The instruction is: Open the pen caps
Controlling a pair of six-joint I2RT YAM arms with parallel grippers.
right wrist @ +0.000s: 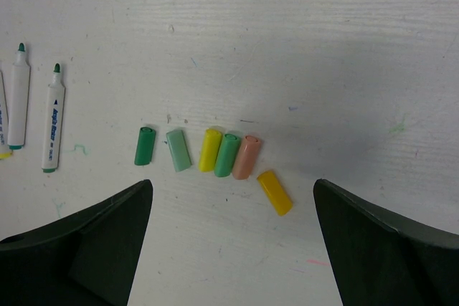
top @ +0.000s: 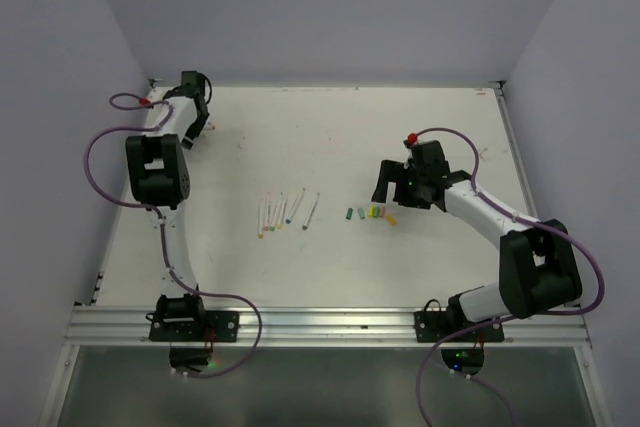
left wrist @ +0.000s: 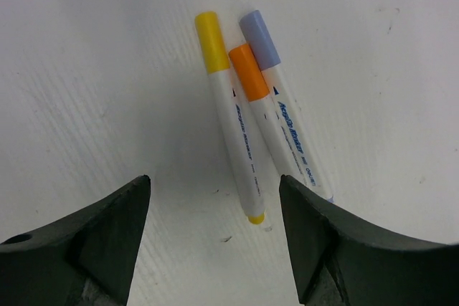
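- Six loose caps (right wrist: 227, 155) lie in a short row on the bench (top: 400, 127). They are green, pale green, yellow, green, peach and yellow, and the last yellow one sits a little apart at the row's right end.
- The right end effector (right wrist: 233, 191) hovers just over this row with its jaws wide and nothing between them.
- Left of the row, near it, lie the uncapped pens (right wrist: 54, 120), tips bare.
- Well apart from the row, toward the far-left corner, the left end effector (left wrist: 214, 198) hangs with jaws wide and empty.
- Just ahead of its fingers lie three capped pens (left wrist: 244, 148), seen in full only in the left wrist view.
- These wear a yellow cap (left wrist: 212, 41), an orange cap (left wrist: 249, 72) and a blue cap (left wrist: 259, 39). The three bodies lie close side by side, the orange one touching the blue one. They look like the work left to do.
- Handling, as a judgement: the pens are light, stiff, smooth plastic tubes, so they are likely to roll or skid if nudged from one side.
- The caps are probably press-fitted, so each needs a straight pull along the pen.
- A sound hold would be across the white barrel just below the cap, with the other end effector pinching the cap at its middle.
- The yellow-capped pen has a free outer side and looks easiest to take first.
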